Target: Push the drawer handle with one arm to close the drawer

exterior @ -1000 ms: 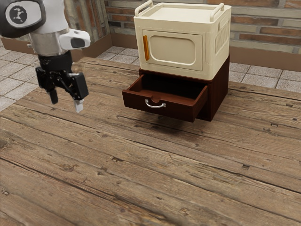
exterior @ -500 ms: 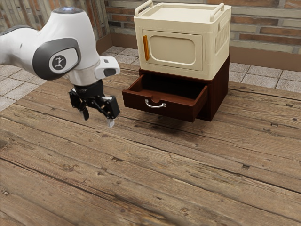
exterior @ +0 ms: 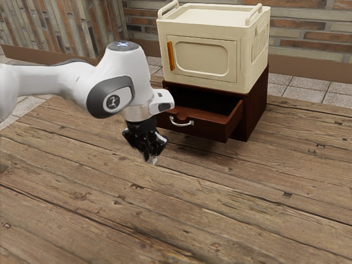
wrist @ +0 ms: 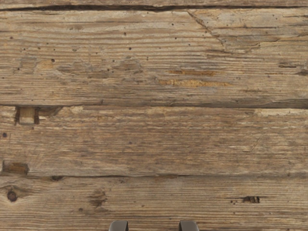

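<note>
The black gripper (exterior: 149,158) points down in front of the drawer, toward the exterior view's left of the handle and apart from it. Its fingertips line up closely there, but in the wrist view the gripper (wrist: 153,226) has its two tips spread at the lower edge, nothing between them. A dark brown drawer (exterior: 207,128) stands pulled out of its cabinet (exterior: 256,104), its inside partly visible. The silver handle (exterior: 182,124) is on the drawer's front. The arm covers the drawer's corner at the exterior view's left.
A cream box (exterior: 242,69) with an orange door handle (exterior: 171,55) and top rails sits on the cabinet. Wooden planks (exterior: 220,209) spread out below and in front of the drawer. A brick wall (exterior: 308,33) rises behind.
My hand has moved toward the exterior view's right and lower, nearer the drawer, and has turned so its fingers nearly overlap in that view. The drawer has not moved.
</note>
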You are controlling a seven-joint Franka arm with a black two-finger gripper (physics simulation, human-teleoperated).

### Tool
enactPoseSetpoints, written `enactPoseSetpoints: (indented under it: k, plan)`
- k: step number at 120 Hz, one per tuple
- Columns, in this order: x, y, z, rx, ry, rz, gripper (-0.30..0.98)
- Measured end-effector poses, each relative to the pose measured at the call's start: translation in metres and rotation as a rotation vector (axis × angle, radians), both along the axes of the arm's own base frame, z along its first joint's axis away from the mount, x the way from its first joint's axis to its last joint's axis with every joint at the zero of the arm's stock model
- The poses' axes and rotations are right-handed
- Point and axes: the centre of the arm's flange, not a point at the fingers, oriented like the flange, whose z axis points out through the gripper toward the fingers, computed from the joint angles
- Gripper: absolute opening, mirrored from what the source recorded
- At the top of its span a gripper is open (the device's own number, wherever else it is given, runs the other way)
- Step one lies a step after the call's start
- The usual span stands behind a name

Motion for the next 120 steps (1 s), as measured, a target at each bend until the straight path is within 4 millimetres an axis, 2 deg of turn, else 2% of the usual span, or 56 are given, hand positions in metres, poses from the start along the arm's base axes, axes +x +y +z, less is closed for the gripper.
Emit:
enactPoseSetpoints:
  k: [16,27,48,81,101,120]
  plan:
    - [0.024,-0.025,-0.008,-0.016,-0.011,-0.029,-0.01]
    - [0.041,-0.035,-0.001,-0.021,-0.042,-0.039,-0.05]
    - [0.073,-0.010,0.003,-0.024,-0.071,0.017,-0.08]
    - [0.102,-0.012,-0.007,-0.025,-0.077,0.025,-0.10]
    - [0.114,-0.007,-0.020,-0.019,-0.066,0.035,-0.10]
    - [0.129,0.000,-0.023,-0.015,-0.077,0.046,-0.10]
